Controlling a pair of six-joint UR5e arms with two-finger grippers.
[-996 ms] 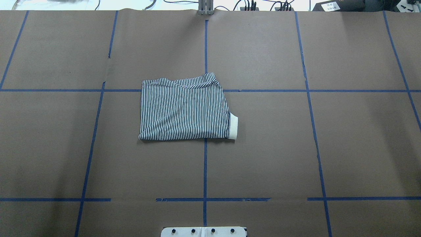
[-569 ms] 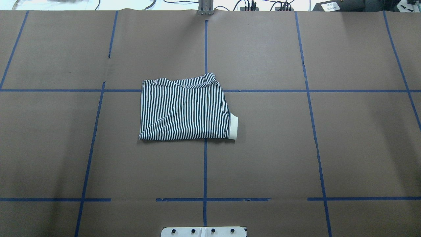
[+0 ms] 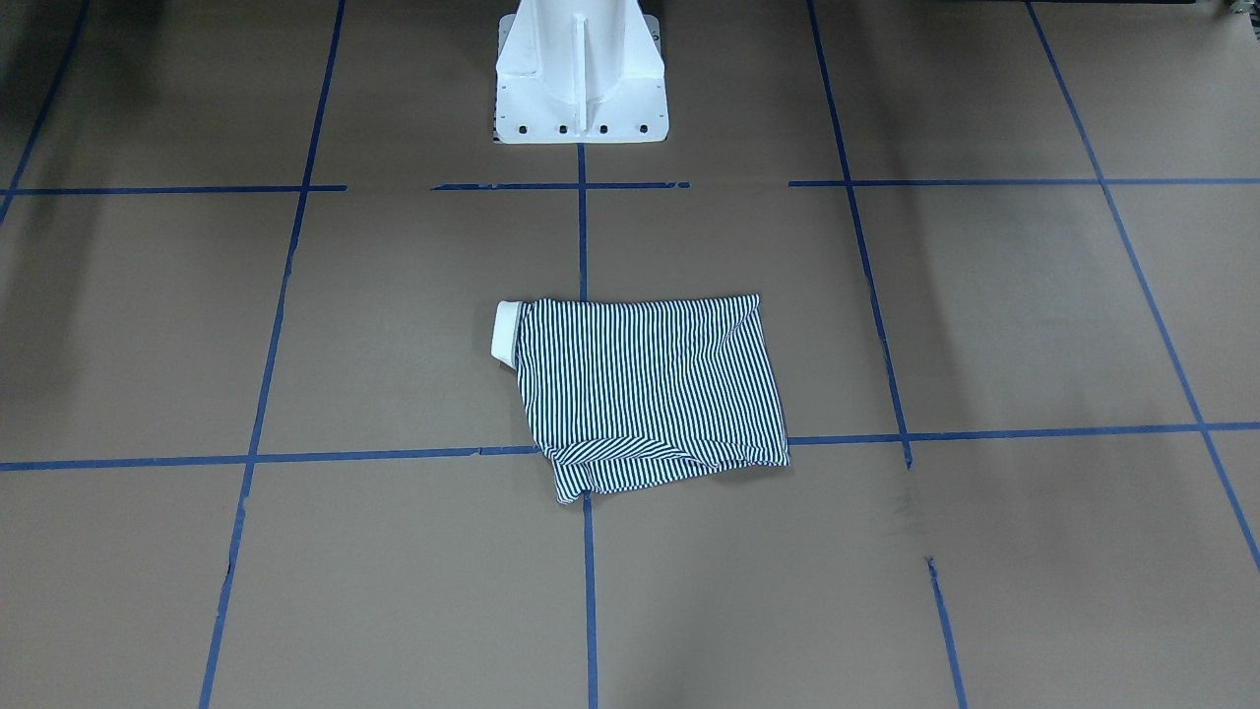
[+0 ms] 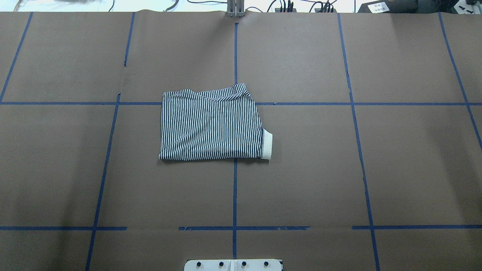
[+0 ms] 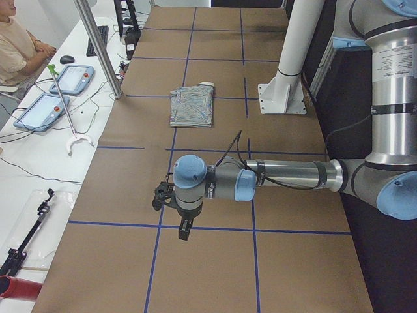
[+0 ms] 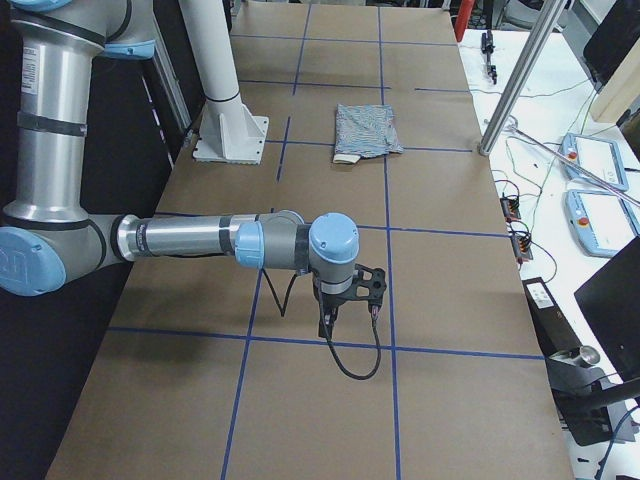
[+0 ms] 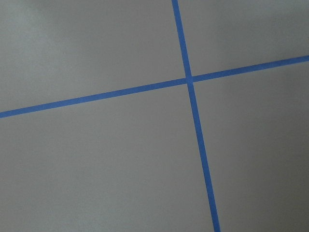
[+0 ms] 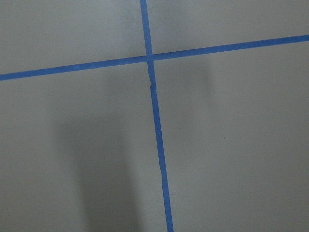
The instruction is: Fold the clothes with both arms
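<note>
The striped polo shirt [image 4: 211,126] lies folded into a compact rectangle at the table's middle, with its white collar [image 4: 267,145] sticking out at the near right corner. It also shows in the front-facing view [image 3: 650,394], the left view [image 5: 191,106] and the right view [image 6: 366,130]. My left gripper [image 5: 184,232] hangs over bare table far from the shirt, and I cannot tell if it is open or shut. My right gripper [image 6: 326,327] hangs over bare table at the other end, and I cannot tell its state either. Both wrist views show only brown table and blue tape.
The white pedestal base [image 3: 581,79] stands at the robot's side of the table. Blue tape lines [image 4: 235,188] grid the brown surface. A metal post [image 5: 98,49], tablets [image 5: 42,111] and a seated operator [image 5: 19,45] are beyond the far table edge.
</note>
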